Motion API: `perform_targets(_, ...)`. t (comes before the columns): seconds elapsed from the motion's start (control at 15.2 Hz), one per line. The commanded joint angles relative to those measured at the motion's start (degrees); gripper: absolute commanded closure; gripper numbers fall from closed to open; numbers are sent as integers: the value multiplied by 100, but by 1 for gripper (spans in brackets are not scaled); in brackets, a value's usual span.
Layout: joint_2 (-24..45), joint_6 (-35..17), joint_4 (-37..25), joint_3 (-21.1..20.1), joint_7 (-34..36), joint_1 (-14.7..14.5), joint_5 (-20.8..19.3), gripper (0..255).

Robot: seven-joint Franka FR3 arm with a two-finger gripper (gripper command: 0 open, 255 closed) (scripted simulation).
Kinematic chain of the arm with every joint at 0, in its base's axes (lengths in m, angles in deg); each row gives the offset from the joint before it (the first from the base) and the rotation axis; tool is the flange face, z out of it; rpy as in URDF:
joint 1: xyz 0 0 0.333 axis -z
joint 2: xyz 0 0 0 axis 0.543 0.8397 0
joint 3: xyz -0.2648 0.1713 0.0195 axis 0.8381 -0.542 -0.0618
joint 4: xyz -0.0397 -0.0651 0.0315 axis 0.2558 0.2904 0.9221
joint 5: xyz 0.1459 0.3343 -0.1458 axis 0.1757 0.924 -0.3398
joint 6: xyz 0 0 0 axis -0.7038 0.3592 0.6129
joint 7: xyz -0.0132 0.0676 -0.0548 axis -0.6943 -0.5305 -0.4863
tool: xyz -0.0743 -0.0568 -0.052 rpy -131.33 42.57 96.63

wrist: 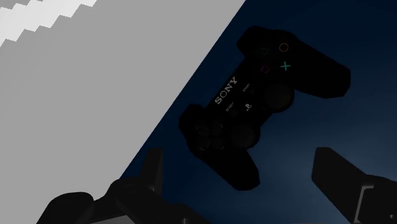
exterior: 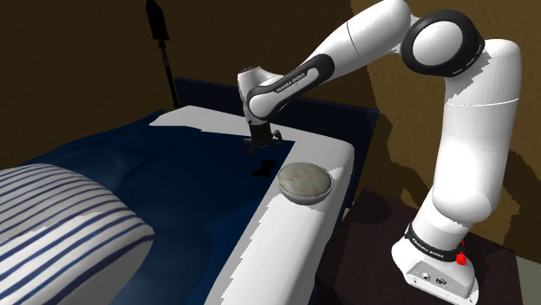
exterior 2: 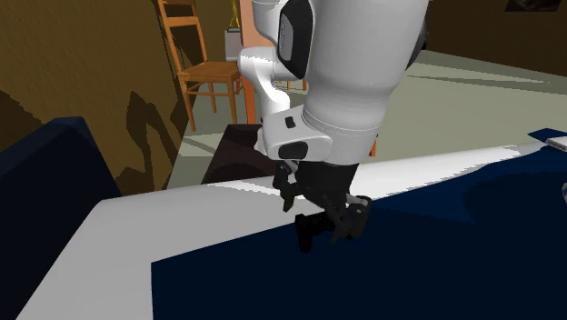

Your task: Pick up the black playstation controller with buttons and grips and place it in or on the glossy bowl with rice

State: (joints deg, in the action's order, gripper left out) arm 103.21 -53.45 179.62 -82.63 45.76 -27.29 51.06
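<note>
The black PlayStation controller [wrist: 254, 105] lies flat on dark blue bedding, close to the bed's white border [wrist: 95, 95]. My gripper [wrist: 245, 178] hangs above it, open, with its fingers [wrist: 153, 168] wide apart and nothing between them. In the shoulder view the gripper [exterior: 263, 140] points down over the controller, a small dark shape [exterior: 263, 167] on the blue cover. The glossy grey bowl with rice [exterior: 305, 182] sits on the white border just to the shoulder view's right of the controller. The second exterior view has the gripper [exterior 2: 327, 223] low over the blue surface.
A striped blue and white pillow [exterior: 61, 217] lies at the shoulder view's lower left. The bed's white border [exterior: 286, 234] runs beside the dark stand top [exterior: 373, 225]. A dark pole [exterior: 160, 43] stands behind the bed. A wooden chair [exterior 2: 204, 73] stands on the floor beyond.
</note>
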Motion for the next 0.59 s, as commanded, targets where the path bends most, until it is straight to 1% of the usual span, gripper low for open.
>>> perform_targets(0.0, 2, -15, 11, 1, 0, 1, -2, 0)
perform_targets(0.26, 2, -14, 11, 1, 0, 1, -2, 0)
perform_targets(0.33, 2, -14, 11, 1, 0, 1, -2, 255)
perform_targets(0.53, 2, -14, 11, 1, 0, 1, -2, 255)
